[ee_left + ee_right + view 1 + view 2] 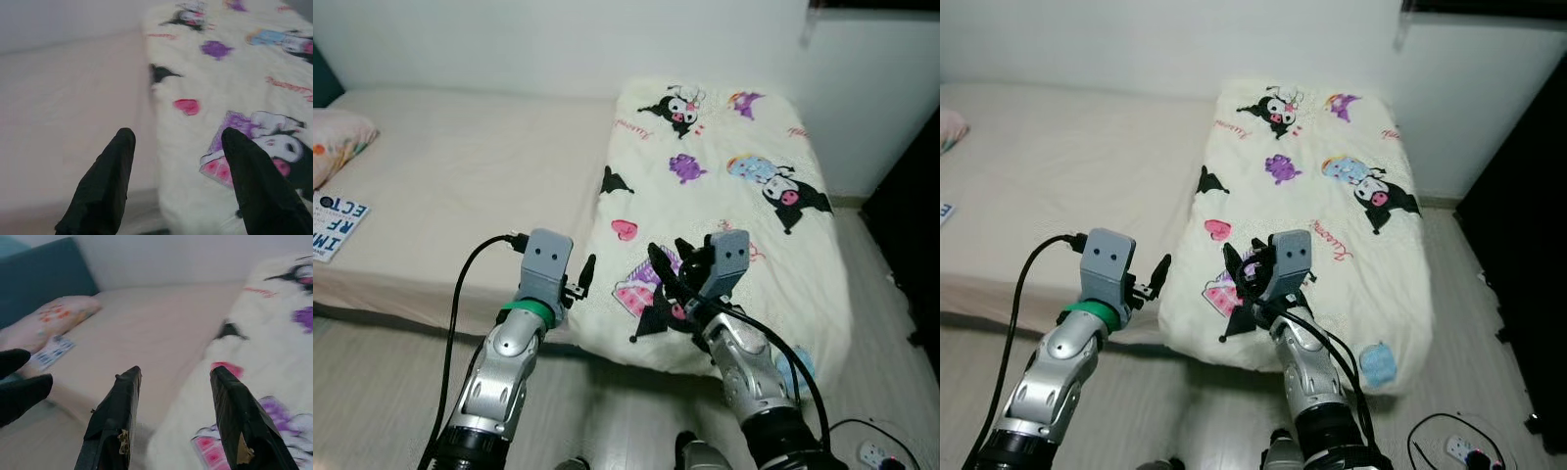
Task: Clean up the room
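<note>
A cream blanket (724, 166) printed with cartoon figures covers the right part of the bed and hangs over its near edge. The bare beige mattress sheet (470, 166) lies to its left. My left gripper (579, 284) is held up just before the bed's near edge, by the blanket's left border, open and holding nothing; the left wrist view (178, 132) shows sheet and blanket between its fingers. My right gripper (672, 257) hovers open over the blanket's hanging front part, also seen in the right wrist view (176, 369).
A pink patterned pillow (337, 137) and a blue-and-white booklet (335, 223) lie at the bed's left end. A dark headboard (44, 274) stands behind the pillow. A power strip (881, 455) with a cable lies on the floor at right, beside dark furniture (911, 215).
</note>
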Controlling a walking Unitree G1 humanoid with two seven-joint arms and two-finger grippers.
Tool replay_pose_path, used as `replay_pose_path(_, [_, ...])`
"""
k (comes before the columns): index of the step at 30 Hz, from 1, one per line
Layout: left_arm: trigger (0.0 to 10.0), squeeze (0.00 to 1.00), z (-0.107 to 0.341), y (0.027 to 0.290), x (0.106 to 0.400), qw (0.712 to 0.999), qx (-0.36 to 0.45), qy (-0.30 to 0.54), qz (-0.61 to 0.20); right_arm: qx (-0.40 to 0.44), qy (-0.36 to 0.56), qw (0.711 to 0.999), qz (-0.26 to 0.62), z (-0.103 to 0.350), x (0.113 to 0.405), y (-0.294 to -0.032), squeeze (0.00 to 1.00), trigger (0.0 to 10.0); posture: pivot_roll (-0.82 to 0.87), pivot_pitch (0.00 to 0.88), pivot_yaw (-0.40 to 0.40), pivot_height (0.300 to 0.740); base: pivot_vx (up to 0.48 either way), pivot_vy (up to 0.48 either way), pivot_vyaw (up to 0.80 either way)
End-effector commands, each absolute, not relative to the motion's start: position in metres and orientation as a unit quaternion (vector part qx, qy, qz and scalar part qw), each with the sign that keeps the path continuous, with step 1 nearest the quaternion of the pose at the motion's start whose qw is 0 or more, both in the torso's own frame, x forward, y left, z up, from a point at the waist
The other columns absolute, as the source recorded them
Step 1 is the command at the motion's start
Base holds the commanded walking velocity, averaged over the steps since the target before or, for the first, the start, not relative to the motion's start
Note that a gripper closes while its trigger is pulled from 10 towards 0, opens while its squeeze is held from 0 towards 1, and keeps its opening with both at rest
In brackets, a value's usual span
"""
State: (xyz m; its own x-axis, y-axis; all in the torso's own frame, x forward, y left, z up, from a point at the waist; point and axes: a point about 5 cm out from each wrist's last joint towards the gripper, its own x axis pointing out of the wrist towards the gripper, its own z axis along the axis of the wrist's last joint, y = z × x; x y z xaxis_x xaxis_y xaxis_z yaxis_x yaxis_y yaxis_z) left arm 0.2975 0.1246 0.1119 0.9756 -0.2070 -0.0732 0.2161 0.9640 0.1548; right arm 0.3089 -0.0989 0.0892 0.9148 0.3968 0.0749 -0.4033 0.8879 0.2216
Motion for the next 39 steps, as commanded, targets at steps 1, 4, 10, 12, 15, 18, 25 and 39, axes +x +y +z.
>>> replay_pose_path(1, [10.0, 0.0, 0.106, 0.128, 0.296, 0.989, 0.1, 0.036, -0.105, 0.122, -0.004, 0.971, 0.207, 0.086, 0.308, -0.096, 0.0, 10.0, 0.0, 0.031, 0.024, 0.74, 0.0, 0.0, 0.0])
replay_pose_path(4, [10.0, 0.0, 0.107, 0.127, 0.296, 0.989, 0.1, 0.031, -0.108, 0.122, -0.004, 0.971, 0.208, 0.086, 0.308, -0.096, 0.0, 10.0, 0.0, 0.031, 0.025, 0.74, 0.207, 0.0, 0.0])
replay_pose_path(10, [10.0, 0.0, 0.108, 0.125, 0.296, 0.988, 0.102, 0.027, -0.113, 0.122, -0.004, 0.97, 0.21, 0.086, 0.308, -0.096, 0.0, 10.0, -0.01, 0.032, 0.027, 0.74, 0.438, 0.0, 0.0])
replay_pose_path(12, [10.0, 0.0, 0.108, 0.125, 0.297, 0.988, 0.102, 0.027, -0.112, 0.122, -0.004, 0.97, 0.21, 0.086, 0.308, -0.096, 0.0, 10.0, -0.01, 0.032, 0.027, 0.74, 0.48, 0.0, 0.0])
replay_pose_path(15, [10.0, 0.0, 0.107, 0.124, 0.297, 0.988, 0.101, 0.028, -0.111, 0.12, -0.004, 0.97, 0.211, 0.086, 0.307, -0.097, 0.0, 10.0, -0.01, 0.034, 0.026, 0.74, 0.48, 0.0, 0.0])
replay_pose_path(18, [10.0, 0.0, 0.107, 0.124, 0.297, 0.989, 0.1, 0.028, -0.11, 0.117, -0.005, 0.97, 0.212, 0.086, 0.307, -0.097, 0.0, 10.0, -0.01, 0.035, 0.025, 0.74, 0.48, 0.0, 0.0])
replay_pose_path(25, [10.0, 0.0, 0.106, 0.125, 0.297, 0.989, 0.099, 0.029, -0.108, 0.09, -0.009, 0.972, 0.219, 0.086, 0.307, -0.096, 0.0, 10.0, -0.01, 0.035, 0.025, 0.74, 0.468, 0.0, 0.4])
replay_pose_path(39, [10.0, 0.0, 0.104, 0.126, 0.298, 0.99, 0.086, 0.051, -0.099, 0.087, -0.007, 0.954, 0.287, 0.084, 0.297, -0.081, 0.0, 10.0, -0.01, 0.039, 0.032, 0.74, 0.0, 0.0, 0.58])
